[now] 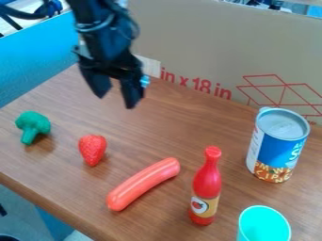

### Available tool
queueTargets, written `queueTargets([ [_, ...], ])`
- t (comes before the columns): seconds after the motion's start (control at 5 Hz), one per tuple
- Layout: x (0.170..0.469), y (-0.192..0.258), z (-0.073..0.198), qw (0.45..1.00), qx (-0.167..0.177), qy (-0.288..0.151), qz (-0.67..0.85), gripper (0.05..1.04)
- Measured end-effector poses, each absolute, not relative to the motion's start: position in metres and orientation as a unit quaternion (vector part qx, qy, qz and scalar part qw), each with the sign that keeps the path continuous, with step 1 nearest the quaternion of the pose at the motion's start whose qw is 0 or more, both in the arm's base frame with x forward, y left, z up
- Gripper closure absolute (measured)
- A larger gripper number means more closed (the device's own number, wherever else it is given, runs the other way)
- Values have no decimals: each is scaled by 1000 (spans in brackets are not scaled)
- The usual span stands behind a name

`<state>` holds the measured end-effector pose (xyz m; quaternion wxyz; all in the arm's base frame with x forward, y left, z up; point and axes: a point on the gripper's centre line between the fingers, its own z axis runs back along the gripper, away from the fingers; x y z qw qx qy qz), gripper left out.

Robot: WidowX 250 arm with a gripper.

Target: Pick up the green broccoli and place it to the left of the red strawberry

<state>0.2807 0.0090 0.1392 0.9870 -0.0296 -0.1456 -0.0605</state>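
Observation:
The black gripper (pixel 116 98) hangs above the back left part of the wooden table (pixel 160 120), its two fingers apart with nothing between them. Below it and a little to the left lies a red strawberry (pixel 92 149). A green broccoli piece (pixel 33 126) rests at the far left. An orange-red sausage (pixel 143 183) lies diagonally near the middle front. To its right is a red bottle (pixel 207 186) with a yellowish label. A blue and white can (pixel 278 144) stands upright at the right, and a turquoise cup (pixel 264 226) is at the bottom right.
A large cardboard sheet (pixel 207 44) with red print rises along the table's back edge. A blue panel (pixel 37 56) borders the left side. The table's front edge runs diagonally across the lower left.

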Motion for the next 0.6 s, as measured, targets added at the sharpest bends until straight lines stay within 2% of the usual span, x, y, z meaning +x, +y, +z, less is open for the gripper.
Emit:
queueTargets([
  [0.2, 282, 6, 156, 988, -7, -119, -96, 82],
  [0.4, 280, 3, 153, 990, 1, -93, -107, 82],
  [0.6, 280, 2, 153, 990, 0, -92, -109, 82],
])
